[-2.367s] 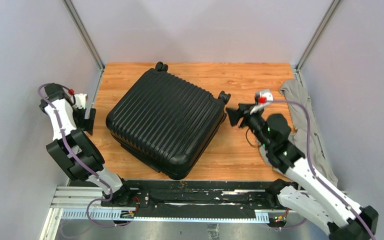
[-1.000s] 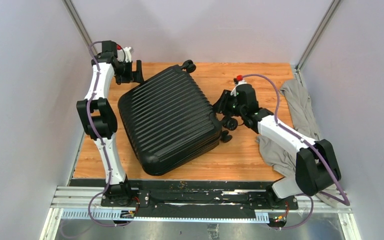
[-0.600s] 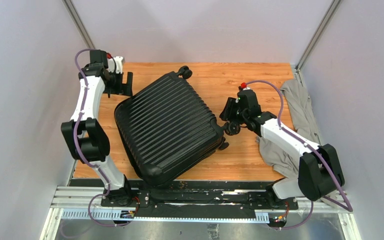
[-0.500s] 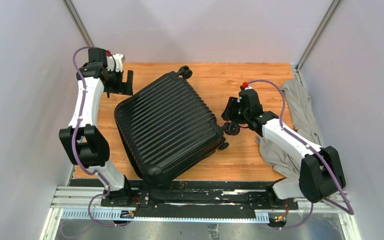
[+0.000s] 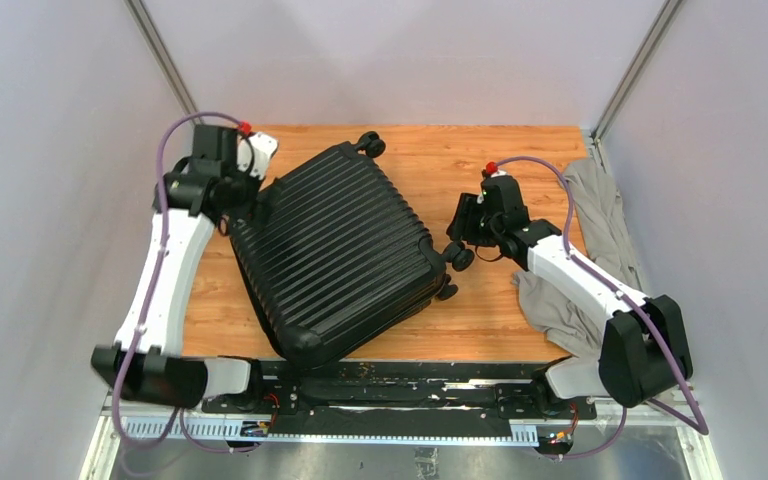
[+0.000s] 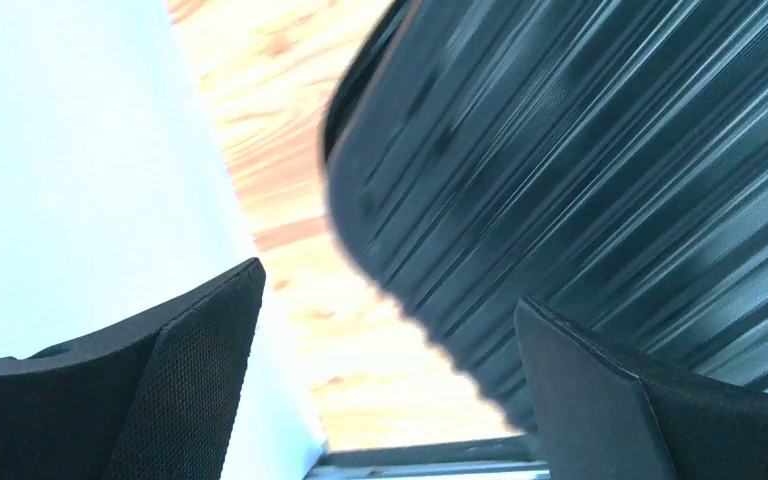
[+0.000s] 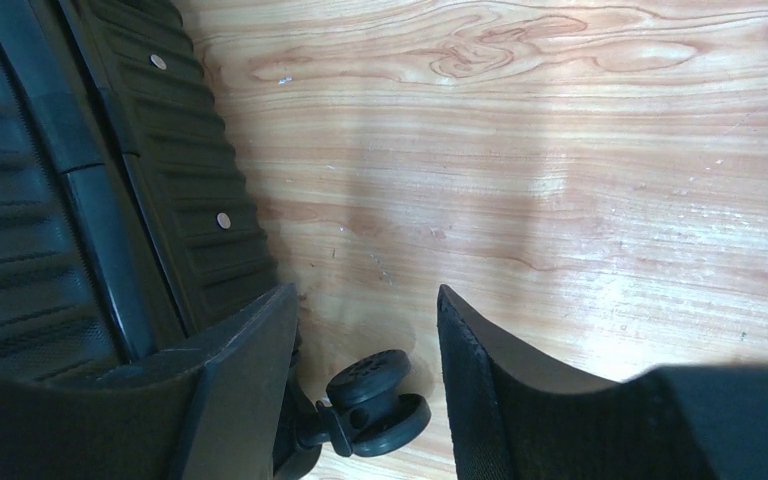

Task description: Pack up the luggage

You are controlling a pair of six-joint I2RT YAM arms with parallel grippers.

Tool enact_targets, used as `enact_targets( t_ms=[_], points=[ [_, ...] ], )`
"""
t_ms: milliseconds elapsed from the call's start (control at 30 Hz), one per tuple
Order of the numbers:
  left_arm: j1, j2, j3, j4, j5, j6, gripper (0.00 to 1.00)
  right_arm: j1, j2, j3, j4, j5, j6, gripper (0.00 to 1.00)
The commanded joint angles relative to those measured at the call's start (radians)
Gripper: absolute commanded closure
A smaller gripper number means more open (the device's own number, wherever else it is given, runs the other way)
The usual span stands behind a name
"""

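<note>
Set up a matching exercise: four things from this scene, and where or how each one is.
Things:
1 suitcase
2 cloth
3 left gripper
4 right gripper

Places:
A just by a wheel, fingers apart
B crumpled at the table's right edge
C lying closed mid-table
D wide open at the suitcase's left corner

Pairs: 1-C, 2-B, 3-D, 4-A

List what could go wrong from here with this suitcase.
1. The luggage lies closed and skewed, with its near corner right at the table's near edge. A further push toward the arm bases could slide it off.
2. The open right gripper hangs over a wheel. Closing or sweeping there could snag the wheel and twist the case.
3. The grey cloth lies under the right arm and could get dragged along.
</note>
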Motion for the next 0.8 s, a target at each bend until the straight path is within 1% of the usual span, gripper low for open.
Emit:
enact_targets(
  t_ms=[0,33,67,167,233,333,400,467,533,667,767],
  points=[
    [0.021,-0.200,-0.058,-0.046,-0.280,0.136,0.00,-0.018,-0.033,0.008,-0.032,-0.016,-0.018,0.43],
    [0.031,-0.233,-0.066,-0.050,-0.309,0.156,0.00,-0.019,-0.032,0.007,-0.032,-0.022,-0.017,0.43],
    [0.042,-0.258,-0.077,-0.057,-0.327,0.178,0.02,-0.020,-0.030,0.005,-0.032,-0.028,-0.015,0.43],
    [0.100,-0.312,-0.148,-0.090,-0.338,0.220,0.14,-0.023,-0.030,0.000,-0.030,-0.041,-0.011,0.43],
    [0.149,-0.338,-0.239,-0.100,-0.335,0.246,0.21,-0.025,-0.031,-0.001,-0.025,-0.047,-0.009,0.42],
    [0.202,-0.353,-0.391,-0.095,-0.302,0.272,0.28,-0.039,-0.022,0.008,-0.017,-0.080,-0.003,0.43],
    [0.236,-0.329,-0.467,-0.075,-0.272,0.271,0.32,-0.053,-0.013,0.016,-0.014,-0.108,0.006,0.43],
    [0.249,-0.288,-0.539,-0.013,-0.236,0.255,0.33,-0.066,-0.006,0.018,-0.004,-0.133,0.015,0.43],
    [0.249,-0.239,-0.566,0.042,-0.197,0.226,0.35,-0.075,-0.002,0.021,-0.001,-0.149,0.020,0.43],
    [0.249,-0.110,-0.532,0.119,-0.039,0.125,0.42,-0.082,0.000,0.012,0.015,-0.176,0.027,0.43],
    [0.239,0.018,-0.460,0.179,0.042,0.046,0.43,-0.091,0.010,-0.006,0.046,-0.220,0.048,0.43]
  ],
)
